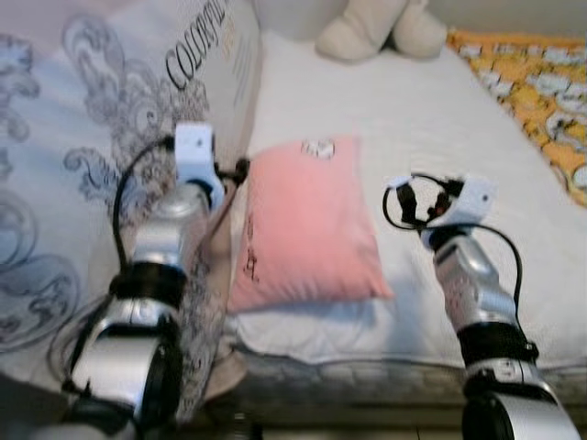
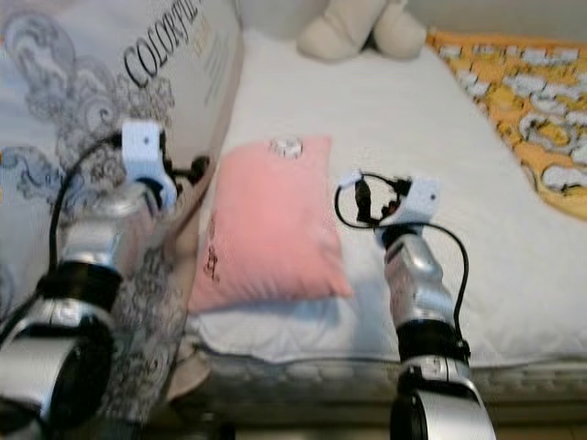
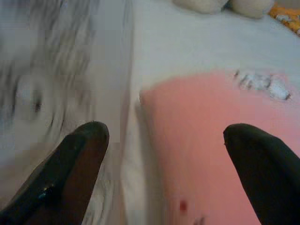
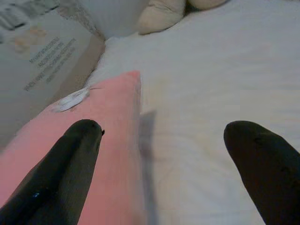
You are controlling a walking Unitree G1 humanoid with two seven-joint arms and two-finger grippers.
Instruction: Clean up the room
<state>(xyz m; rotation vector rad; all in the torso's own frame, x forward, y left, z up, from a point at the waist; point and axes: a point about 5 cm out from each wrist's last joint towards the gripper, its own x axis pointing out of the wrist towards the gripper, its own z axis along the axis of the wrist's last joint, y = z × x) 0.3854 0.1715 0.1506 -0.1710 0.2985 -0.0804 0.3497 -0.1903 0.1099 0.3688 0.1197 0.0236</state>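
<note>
1. The pink pillow (image 1: 307, 229) lies flat on the white bed (image 1: 440, 137), close to the bed's near edge and just beside the large patterned cushion (image 1: 83, 147) standing along the robot's left.
2. The left claw (image 3: 164, 154) hovers over the pillow's left edge, fingers spread wide, holding nothing. One finger (image 3: 75, 159) is over the gap by the cushion, the other over pink fabric.
3. The right claw (image 4: 159, 159) hangs at the pillow's right edge, also spread and empty, with one finger above the pillow and one above bare sheet.
4. The step in hand looks like a two-sided lift of the pillow. To do it well, each claw should straddle its own edge and bite deep into the stuffing rather than only the cover.
5. Closing both together should keep the soft pillow from sagging or twisting.
6. The plush toy (image 1: 381, 27) at the head of the bed and the orange blanket (image 1: 532, 92) sit close together.
</note>
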